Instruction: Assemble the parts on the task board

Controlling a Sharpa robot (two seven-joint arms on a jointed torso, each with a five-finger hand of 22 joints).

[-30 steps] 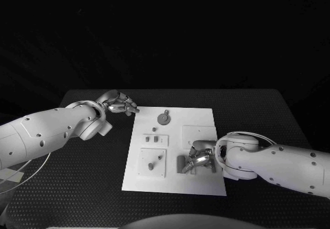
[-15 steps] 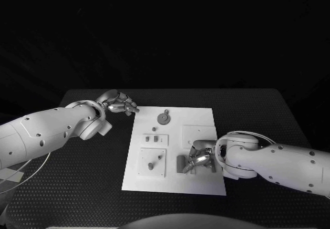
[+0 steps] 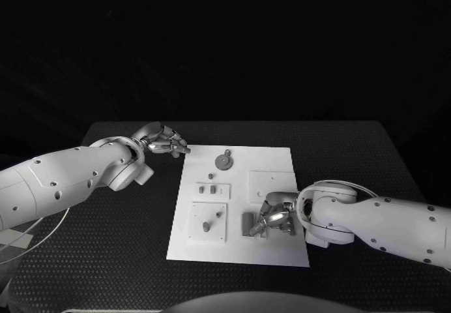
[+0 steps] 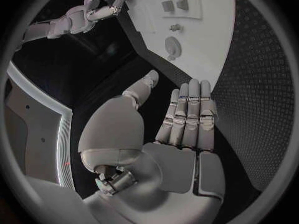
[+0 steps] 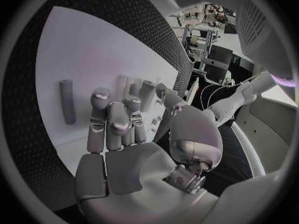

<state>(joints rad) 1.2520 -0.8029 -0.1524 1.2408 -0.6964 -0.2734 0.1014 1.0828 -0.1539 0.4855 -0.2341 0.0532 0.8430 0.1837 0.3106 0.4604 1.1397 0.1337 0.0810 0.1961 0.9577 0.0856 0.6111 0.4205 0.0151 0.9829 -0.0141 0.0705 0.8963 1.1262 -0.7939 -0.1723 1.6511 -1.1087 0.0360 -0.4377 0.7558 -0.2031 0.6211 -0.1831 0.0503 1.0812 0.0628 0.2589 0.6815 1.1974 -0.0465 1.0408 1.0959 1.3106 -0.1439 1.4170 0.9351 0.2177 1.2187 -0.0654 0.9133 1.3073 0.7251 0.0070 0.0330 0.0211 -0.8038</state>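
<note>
The flat white rectangular task board (image 3: pixel 268 251) lies in the middle of the black textured table (image 3: pixel 376 156). The silver right hand (image 3: pixel 272 218) rests over the board's near right part, fingers bent well above small upright grey parts (image 5: pixel 144 95); whether they grip anything I cannot tell. The silver left hand (image 3: pixel 161 141) hovers off the board's far left corner, fingers apart, holding nothing

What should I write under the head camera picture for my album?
Right hand reaches over grey parts on the white board; left hand waits beside it.
</note>
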